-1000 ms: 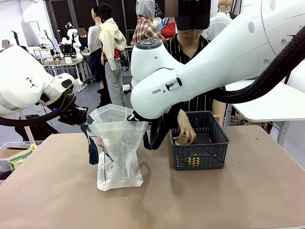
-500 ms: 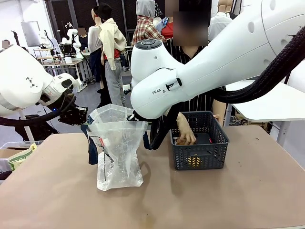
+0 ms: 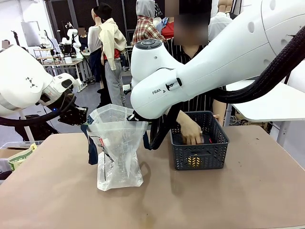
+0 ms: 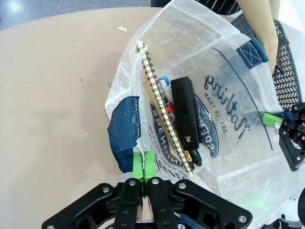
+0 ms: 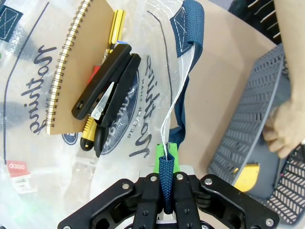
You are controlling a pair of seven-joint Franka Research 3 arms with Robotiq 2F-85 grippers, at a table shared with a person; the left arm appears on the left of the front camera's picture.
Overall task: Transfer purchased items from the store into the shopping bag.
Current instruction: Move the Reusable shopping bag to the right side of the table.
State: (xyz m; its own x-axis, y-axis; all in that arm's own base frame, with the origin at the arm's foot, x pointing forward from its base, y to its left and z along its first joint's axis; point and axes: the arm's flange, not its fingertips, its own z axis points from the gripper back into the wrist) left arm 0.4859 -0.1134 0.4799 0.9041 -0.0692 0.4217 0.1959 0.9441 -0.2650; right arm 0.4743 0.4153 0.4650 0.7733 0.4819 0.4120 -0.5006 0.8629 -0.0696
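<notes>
Left end effector (image 4: 143, 164): green pads pressed together, pinching the rim of the shopping bag (image 4: 224, 86) just beside a dark blue strap patch (image 4: 122, 138).

Right end effector (image 5: 166, 160): pads closed on the bag's blue strap handle (image 5: 190, 28), which runs up from between them.

The bag mouth is stretched open between the two end effectors, and the bag stands on the desk (image 3: 238, 200).

Directly beyond the pads, inside the bag, lies a spiral notebook (image 5: 71, 67) with a black folding tool (image 5: 107, 86) against it. A yellow-bodied item (image 5: 117, 23) lies alongside, possibly a pen or cutter; the view does not settle it.

Beyond the right end effector, on the side away from the left one, stands the dark lattice basket (image 3: 200, 155), apart from the bag. A person's hand (image 3: 191, 131) reaches down inside it; what it touches cannot be made out. Something yellow (image 3: 193, 161) shows through the basket's near wall.
</notes>
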